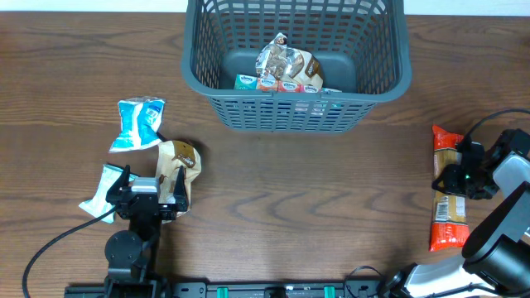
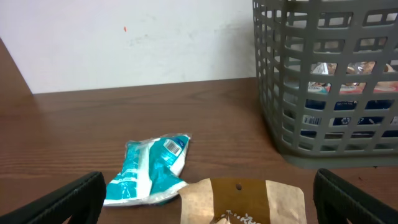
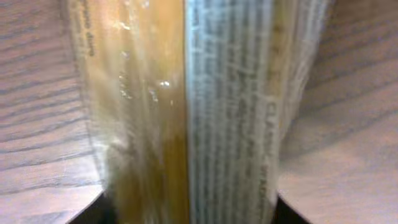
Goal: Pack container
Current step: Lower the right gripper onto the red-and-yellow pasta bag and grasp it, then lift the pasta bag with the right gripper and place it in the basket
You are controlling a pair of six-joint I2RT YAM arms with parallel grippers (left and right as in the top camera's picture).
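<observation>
Resting on a brown wood-grain table (image 1: 290, 190) below a white wall (image 2: 124, 43), the dark grey lattice plastic basket (image 1: 290, 112); to its right, the right gripper (image 1: 460, 178) pinches a long orange snack packet (image 1: 447, 228); the left gripper (image 1: 151, 192) gapes wide.

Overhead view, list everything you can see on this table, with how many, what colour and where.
container: one, dark grey, far centre.
packets in the container: several, silver-brown, teal and red, exact count unclear.
blue-and-white packets: two, left side.
brown packet: one, tan, left side, next to the blue-and-white ones.
orange packet: one, orange-red, right edge, lying lengthwise.
table: one, brown wood, under everything.
left gripper: one, black, open, with the brown packet below its fingers.
right gripper: one, black, closed on the orange packet.
</observation>
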